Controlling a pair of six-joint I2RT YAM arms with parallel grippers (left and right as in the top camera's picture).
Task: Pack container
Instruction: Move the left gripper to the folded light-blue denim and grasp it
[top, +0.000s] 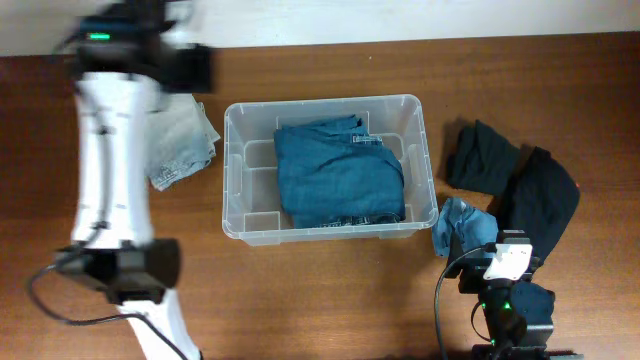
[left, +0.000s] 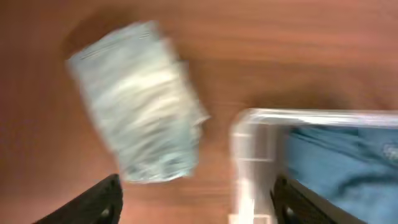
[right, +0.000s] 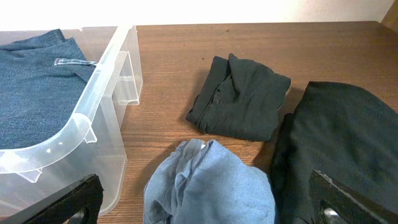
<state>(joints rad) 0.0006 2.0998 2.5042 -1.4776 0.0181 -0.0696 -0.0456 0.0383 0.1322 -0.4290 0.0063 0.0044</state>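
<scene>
Our left gripper (left: 199, 198) gapes wide and empty near the pale cloth (left: 140, 102) at the bench's back-left corner, our right gripper (right: 205, 200) even wider beside the container (top: 232, 175).

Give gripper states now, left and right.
Left gripper: open, holding nothing.
Right gripper: open, holding nothing, over the light-blue garment.

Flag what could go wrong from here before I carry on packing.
1. The left pincer is open with the container corner in front of one finger. Reaching for the pale folded cloth could clip the wall, and that view is blurred.
2. The crumpled light blue cloth lies against the larger black garment, so the right pincer might drag both.
</scene>
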